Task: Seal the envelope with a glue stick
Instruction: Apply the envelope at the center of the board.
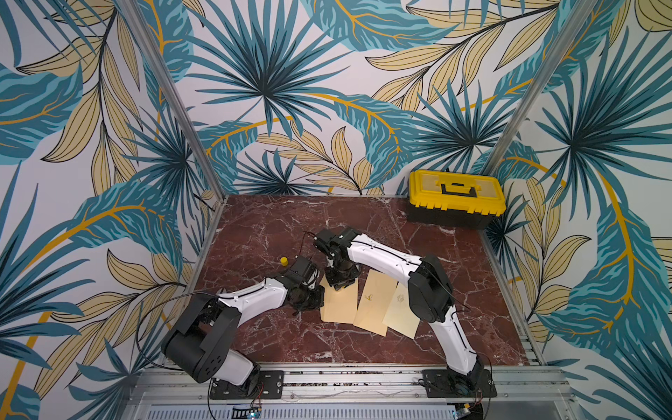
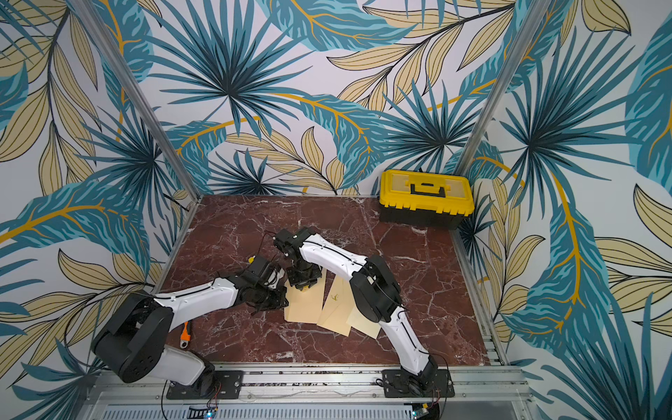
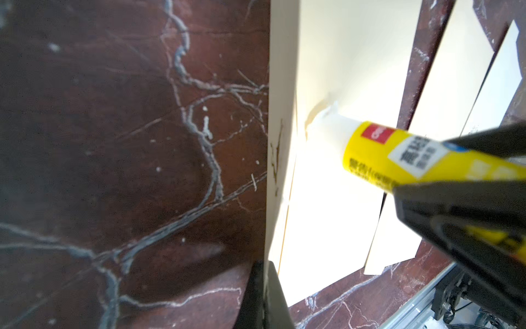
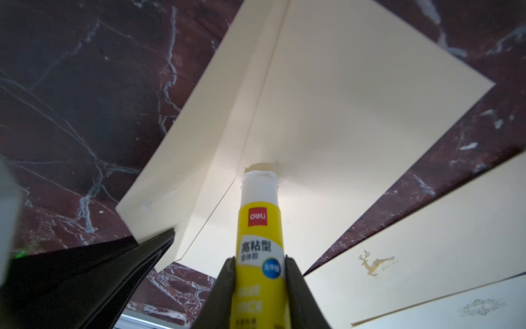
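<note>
At desk centre, my right gripper clamps the glue stick, tip on the envelope. My left gripper pinches the flap up for access.

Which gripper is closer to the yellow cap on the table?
Left. The left gripper pinches the envelope flap, a short way from the cap; the right gripper, holding the glue stick on that envelope, is farther.

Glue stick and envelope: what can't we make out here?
- glue stick: base cut off by right wrist view's edge; nearly hidden under right hand in both top views.
- envelope: glue coverage unclear; flap edge-on in left wrist view, pinched by left hand.
- wrench: partly hidden behind left arm in a top view.
</note>
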Tool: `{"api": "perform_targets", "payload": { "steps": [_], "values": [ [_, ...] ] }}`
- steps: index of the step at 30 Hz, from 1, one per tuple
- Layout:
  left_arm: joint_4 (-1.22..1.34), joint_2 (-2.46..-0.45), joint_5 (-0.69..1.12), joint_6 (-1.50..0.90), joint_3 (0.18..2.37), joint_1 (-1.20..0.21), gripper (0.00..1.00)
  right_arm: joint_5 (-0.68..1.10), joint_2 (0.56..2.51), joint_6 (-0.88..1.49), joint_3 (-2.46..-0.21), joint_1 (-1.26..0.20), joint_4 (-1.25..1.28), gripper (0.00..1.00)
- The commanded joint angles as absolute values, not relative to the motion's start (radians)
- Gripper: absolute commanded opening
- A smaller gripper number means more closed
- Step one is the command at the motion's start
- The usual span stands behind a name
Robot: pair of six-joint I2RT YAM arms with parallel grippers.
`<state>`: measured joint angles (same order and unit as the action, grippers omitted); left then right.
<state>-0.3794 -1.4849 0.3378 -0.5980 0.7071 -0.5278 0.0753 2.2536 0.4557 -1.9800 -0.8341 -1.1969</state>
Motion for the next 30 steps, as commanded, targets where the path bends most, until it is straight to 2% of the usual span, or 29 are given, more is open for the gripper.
{"api": "perform_targets", "payload": {
  "steps": [1,5,11,15,18,25,30],
  "values": [
    [-0.392,-1.482,0.328,-0.584,0.703,-0.53,0.0,0.127,2.237,0.441,-1.972,-0.842,-1.245,0.0],
    [-0.4,-1.481,0.33,-0.577,0.704,-0.531,0.0,0.118,2.273,0.448,-2.007,-0.844,-1.268,0.0],
    [-0.413,-1.472,0.326,-0.566,0.706,-0.531,0.0,-0.058,2.312,0.476,-2.043,-0.841,-1.243,0.0],
    [-0.412,-1.471,0.328,-0.565,0.706,-0.531,0.0,-0.083,2.336,0.495,-2.074,-0.836,-1.197,0.0],
    [-0.414,-1.471,0.329,-0.565,0.706,-0.53,0.0,-0.067,2.341,0.496,-2.076,-0.836,-1.172,0.0],
    [-0.416,-1.467,0.327,-0.563,0.706,-0.53,0.0,0.131,2.286,0.445,-1.966,-0.836,-1.201,0.0],
    [-0.414,-1.467,0.326,-0.568,0.704,-0.531,0.0,0.155,2.244,0.422,-1.921,-0.836,-1.249,0.0]
  ]
}}
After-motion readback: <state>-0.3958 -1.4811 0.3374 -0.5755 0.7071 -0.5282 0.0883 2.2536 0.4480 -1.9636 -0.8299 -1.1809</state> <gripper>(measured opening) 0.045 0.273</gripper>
